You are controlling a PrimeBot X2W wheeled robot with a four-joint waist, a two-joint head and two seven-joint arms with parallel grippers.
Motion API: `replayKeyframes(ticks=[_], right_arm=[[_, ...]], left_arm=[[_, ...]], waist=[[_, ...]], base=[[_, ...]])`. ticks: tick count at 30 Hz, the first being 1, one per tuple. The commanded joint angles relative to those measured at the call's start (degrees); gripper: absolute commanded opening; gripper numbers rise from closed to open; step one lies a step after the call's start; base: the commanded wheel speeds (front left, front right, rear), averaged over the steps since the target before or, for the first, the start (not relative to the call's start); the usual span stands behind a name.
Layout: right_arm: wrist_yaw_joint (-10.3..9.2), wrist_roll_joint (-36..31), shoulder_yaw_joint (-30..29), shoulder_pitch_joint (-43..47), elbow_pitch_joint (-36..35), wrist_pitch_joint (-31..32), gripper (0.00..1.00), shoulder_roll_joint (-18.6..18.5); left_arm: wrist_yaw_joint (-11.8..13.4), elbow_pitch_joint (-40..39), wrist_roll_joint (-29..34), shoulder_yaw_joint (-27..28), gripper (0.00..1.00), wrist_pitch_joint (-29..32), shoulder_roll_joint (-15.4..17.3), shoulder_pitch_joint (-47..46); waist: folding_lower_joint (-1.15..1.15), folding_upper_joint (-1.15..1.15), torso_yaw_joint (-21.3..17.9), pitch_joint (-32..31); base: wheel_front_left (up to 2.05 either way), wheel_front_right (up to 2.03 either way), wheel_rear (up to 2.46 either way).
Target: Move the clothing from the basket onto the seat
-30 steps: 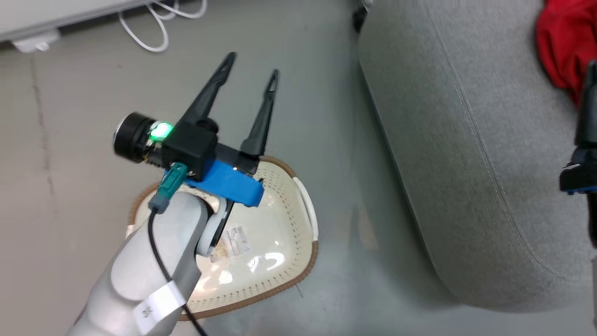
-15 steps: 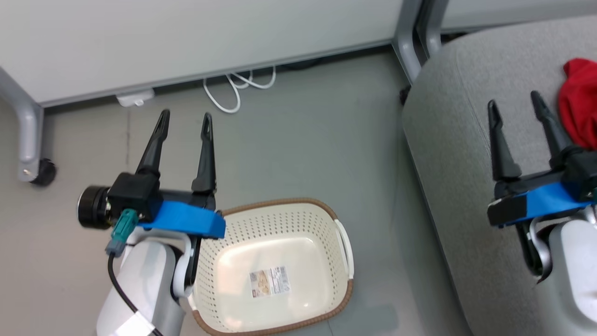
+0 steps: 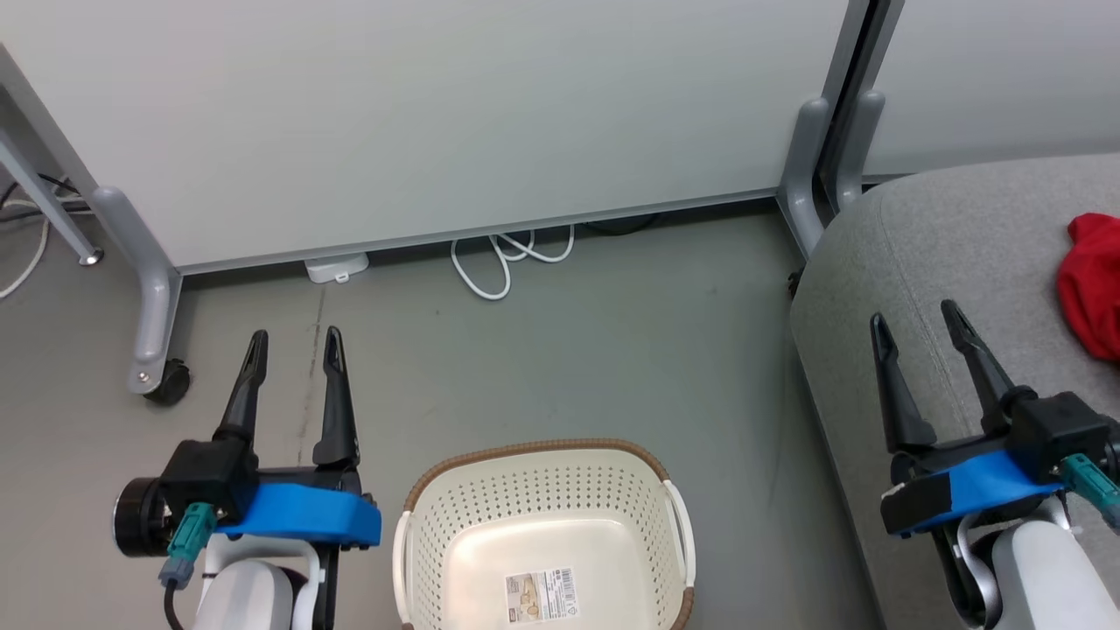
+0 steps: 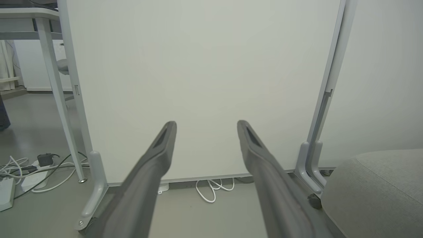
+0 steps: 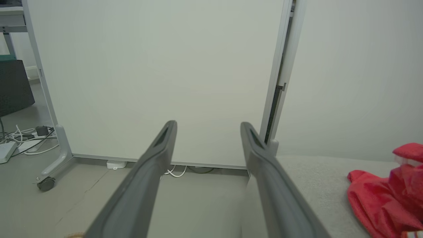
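The cream-white basket (image 3: 542, 490) with its brown rim stands on the floor at the bottom middle of the head view; inside it only a paper label shows. Red clothing (image 3: 1092, 284) lies on the light-grey seat (image 3: 927, 245) at the right edge, and it appears again in the right wrist view as a red heap (image 5: 386, 198) on the cushion (image 5: 317, 175). My left gripper (image 3: 293, 343) hangs open over the floor left of the basket, nothing between its fingers. My right gripper (image 3: 914, 317) is open above the seat's left part, apart from the clothing.
A pale partition wall (image 3: 437, 114) on grey wheeled legs (image 3: 149, 297) stands behind the basket. White cable loops (image 3: 512, 258) and a small white box (image 3: 337, 267) lie at its foot. In the left wrist view more cables and a power strip (image 4: 19, 175) lie on the floor at left.
The head camera has tilted up and back, bringing the partition wall into view. Both grippers now sit low at the sides, and the basket has slid to the bottom of the picture.
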Motion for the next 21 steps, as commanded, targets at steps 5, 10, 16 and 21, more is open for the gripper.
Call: replayKeyframes(ticks=[5, 10, 16, 21], right_arm=[[0.01, 0.9, -0.3, 3.9, -1.1, -0.2, 1.0, 1.3], [0.01, 1.2, -0.6, 6.2, -1.9, -0.2, 1.0, 2.3], [0.01, 1.4, -0.6, 7.8, -2.2, -0.2, 1.0, 3.2], [0.01, 1.7, -0.6, 8.4, -1.9, -0.2, 1.0, 3.7]], left_arm=[[-1.4, -1.2, 0.9, 1.8, 1.0, -0.2, -0.5, 4.1], [-1.8, -1.3, 1.1, 2.3, 1.0, -0.2, -0.6, 6.0], [-2.4, -0.4, 0.1, 1.9, 1.0, -0.2, -0.7, 7.0], [-2.6, 0.1, -0.2, 1.4, 1.0, -0.2, -0.7, 7.2]], waist=[[0.01, -0.01, 0.5, -2.6], [0.01, -0.01, 0.9, -3.3], [0.01, -0.01, 1.3, -3.5], [0.01, -0.01, 1.7, -3.7]], base=[[0.0, 0.0, 0.0], [0.0, 0.0, 0.0], [0.0, 0.0, 0.0], [0.0, 0.0, 0.0]])
